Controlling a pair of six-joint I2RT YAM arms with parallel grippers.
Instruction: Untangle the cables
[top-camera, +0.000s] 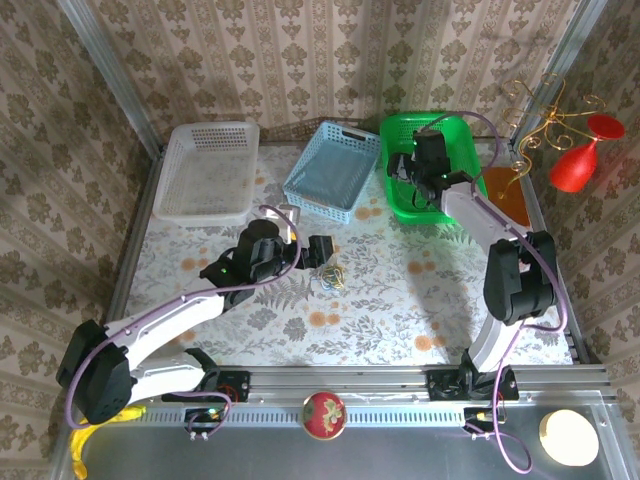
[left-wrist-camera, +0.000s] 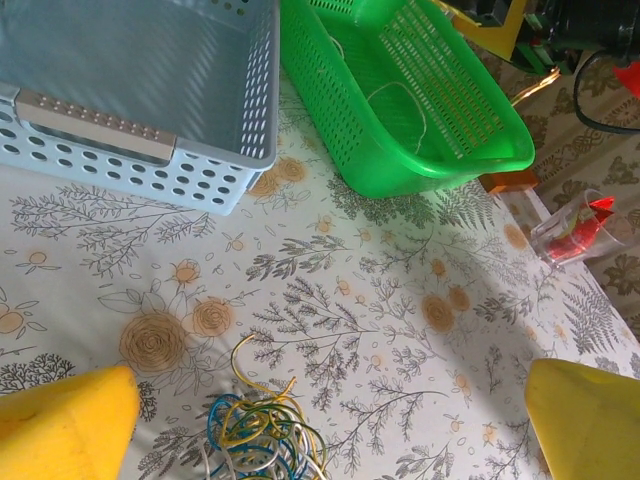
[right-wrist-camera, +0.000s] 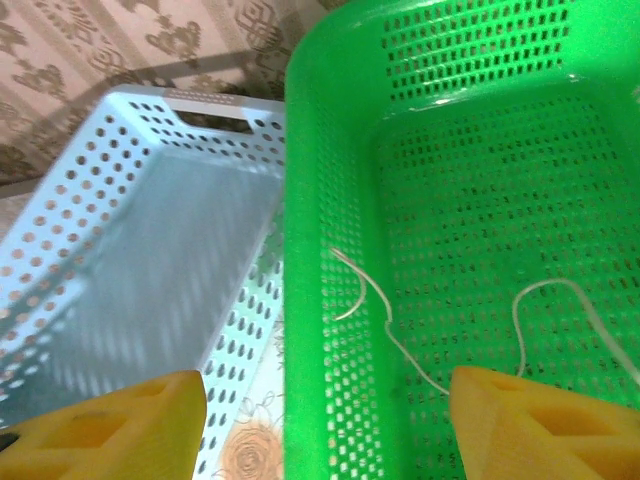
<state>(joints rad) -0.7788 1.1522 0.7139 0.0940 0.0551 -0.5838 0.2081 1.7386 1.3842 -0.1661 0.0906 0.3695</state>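
Part-done: my right jaws are hanging apart, holding nothing, over the far-right green basket (right-wrist-camera: 310, 200), w/ a whitish cable (right-wrist-camera: 388, 322) lying inside. My left jaws are gaping wide above the knot (left-wrist-camera: 262, 440) mid-tabletop (left-wrist-camera: 400, 330); several strands left to separate.

We see the green basket (right-wrist-camera: 310, 200) in glossy, perforated plastic that catches the light along its rim, while the blue basket (right-wrist-camera: 150, 230) is a duller, satin plastic with the same punched holes. The cover (left-wrist-camera: 400, 330) looks smooth and printed, with a faint sheen. The cables (left-wrist-camera: 255, 440) on it have slick plastic coats, and the yellow pads (left-wrist-camera: 60, 430) look matt and foam-like.
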